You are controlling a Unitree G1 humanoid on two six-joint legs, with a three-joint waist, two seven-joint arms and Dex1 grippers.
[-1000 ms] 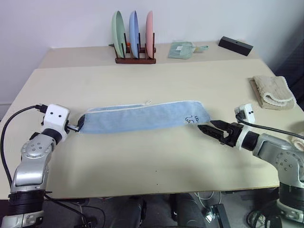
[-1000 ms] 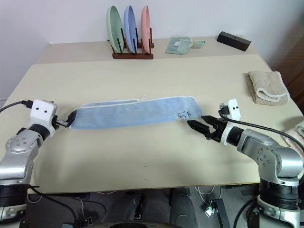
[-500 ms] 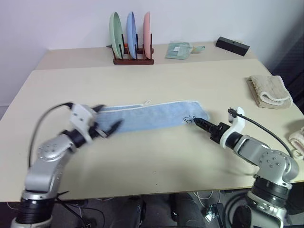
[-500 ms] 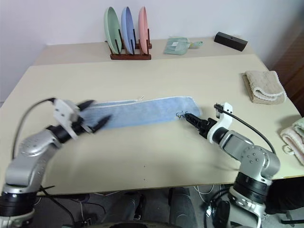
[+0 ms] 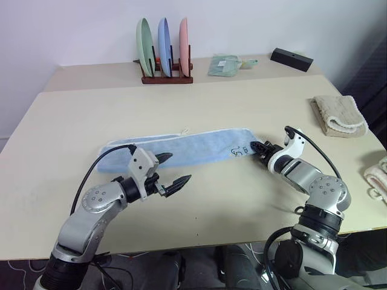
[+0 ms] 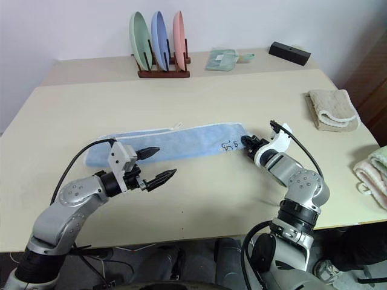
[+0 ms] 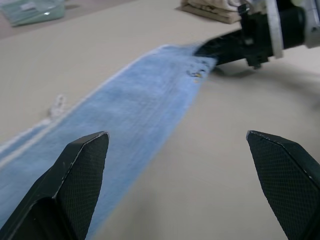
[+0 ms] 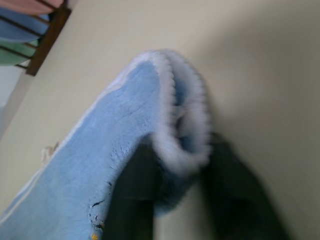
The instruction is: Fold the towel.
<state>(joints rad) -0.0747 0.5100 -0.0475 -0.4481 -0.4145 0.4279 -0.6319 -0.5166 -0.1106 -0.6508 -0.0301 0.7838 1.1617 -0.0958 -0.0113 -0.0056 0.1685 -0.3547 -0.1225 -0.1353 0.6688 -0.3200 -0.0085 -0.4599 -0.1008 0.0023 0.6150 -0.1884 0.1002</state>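
Blue towel (image 5: 181,147), one; three plates (image 5: 162,37).

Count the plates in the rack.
3: green plate at the rack's left, blue plate in the middle, pink plate at the right, all upright in the wooden rack.

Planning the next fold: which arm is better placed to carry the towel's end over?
The right. Its tool is already shut on the towel's end by the dark mark, as the right wrist view shows. The left tool is open, off the cloth, above the bare table.
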